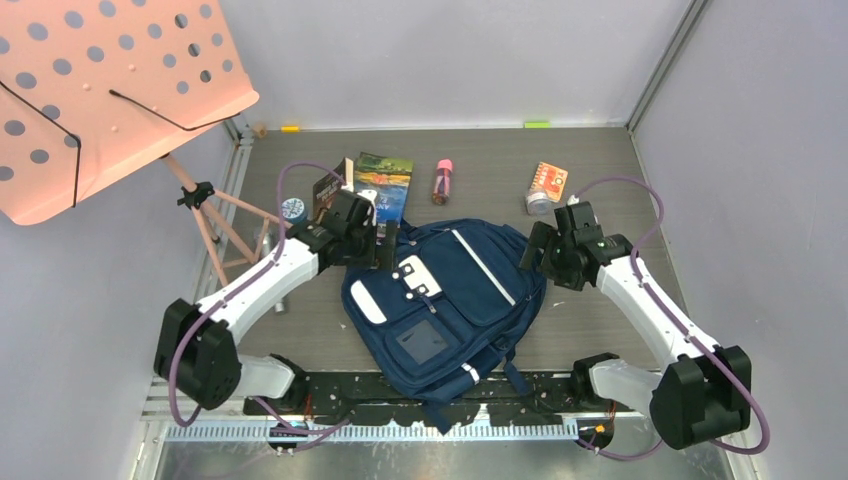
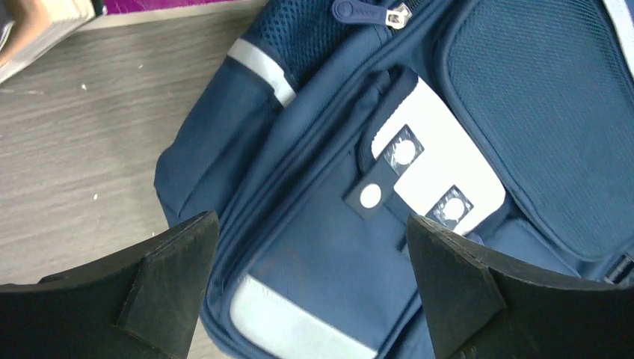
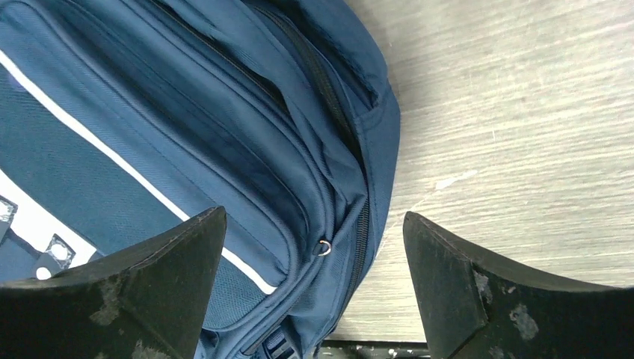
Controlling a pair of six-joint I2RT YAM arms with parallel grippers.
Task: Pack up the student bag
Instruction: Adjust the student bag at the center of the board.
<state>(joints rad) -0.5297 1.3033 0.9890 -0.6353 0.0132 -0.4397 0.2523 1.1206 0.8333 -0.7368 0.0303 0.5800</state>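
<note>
1. Right now both arms hover over the student bag (image 1: 450,300), which lies flat on the table (image 1: 600,330) with its front pocket up, directly beneath and between the two end effectors.
2. The left end effector (image 2: 310,219) has its jaws spread wide and holds nothing. The white buckle patches (image 2: 441,172) sit just below it, and a zipper pull (image 2: 351,9) shows farther ahead.
3. The right end effector (image 3: 314,215) is also wide open and empty. It is over the bag's side edge, with a small metal ring (image 3: 323,247) on the zipper line right under its gap.
4. The step in hand looks like opening the main compartment. I cannot tell whether that zipper is shut.
5. To do it well, pinch a pull tab rather than loose fabric and close fully before tugging. Let the other end effector pin the bag so it cannot slide.
6. The book (image 1: 385,180), pink bottle (image 1: 443,180) and orange notebook (image 1: 551,180) wait beyond both end effectors, so keep the opening facing them.
</note>
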